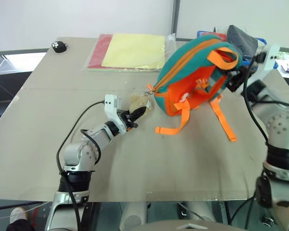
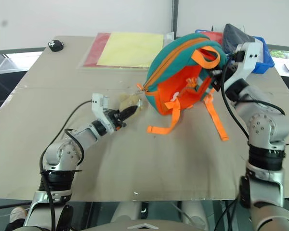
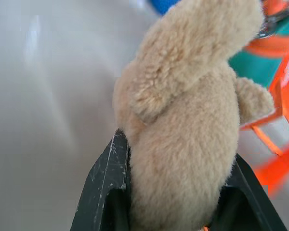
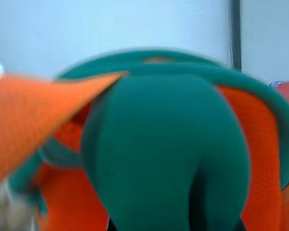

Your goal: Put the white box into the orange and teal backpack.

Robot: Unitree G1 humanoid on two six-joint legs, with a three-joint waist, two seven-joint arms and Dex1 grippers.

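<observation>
while the left gripper [image 1: 138, 114] pinches the plush toy [image 3: 183, 130] and the right gripper [image 2: 216, 77] clamps the orange and teal backpack [image 1: 192, 77] near the desk's [image 1: 135, 163] far right edge, pull gently apart; white box unseen

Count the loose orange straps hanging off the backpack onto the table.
2. One strap curls off the front of the backpack toward the near edge; the other strap trails off its right side. More may be hidden behind the bag.
</observation>
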